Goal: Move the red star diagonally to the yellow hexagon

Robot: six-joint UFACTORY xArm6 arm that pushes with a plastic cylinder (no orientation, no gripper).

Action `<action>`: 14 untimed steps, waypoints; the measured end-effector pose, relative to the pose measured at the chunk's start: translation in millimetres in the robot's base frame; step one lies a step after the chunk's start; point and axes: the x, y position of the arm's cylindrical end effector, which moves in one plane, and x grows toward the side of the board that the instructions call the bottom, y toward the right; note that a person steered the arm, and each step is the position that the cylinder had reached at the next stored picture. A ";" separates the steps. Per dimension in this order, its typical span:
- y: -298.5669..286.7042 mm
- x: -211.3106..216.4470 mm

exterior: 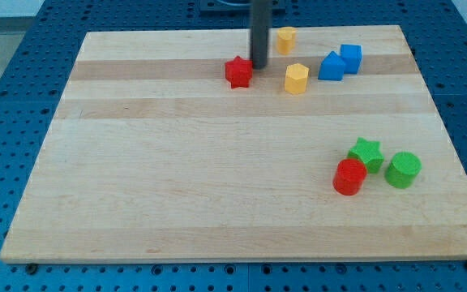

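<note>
The red star [238, 72] lies near the view's top, a little left of centre. My tip [259, 65] stands just to its right, close to or touching its upper right edge. The yellow hexagon [297, 79] lies to the right of the tip, slightly lower than the star. A second yellow block [286, 39] sits above it, near the board's top edge, right of the rod.
A blue triangle-like block [331, 66] and a blue cube [351, 58] sit right of the yellow hexagon. A green star [366, 153], a red cylinder [349, 177] and a green cylinder [403, 169] cluster at the lower right. The wooden board [177, 178] rests on a blue perforated table.
</note>
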 end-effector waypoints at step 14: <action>-103.6 45.8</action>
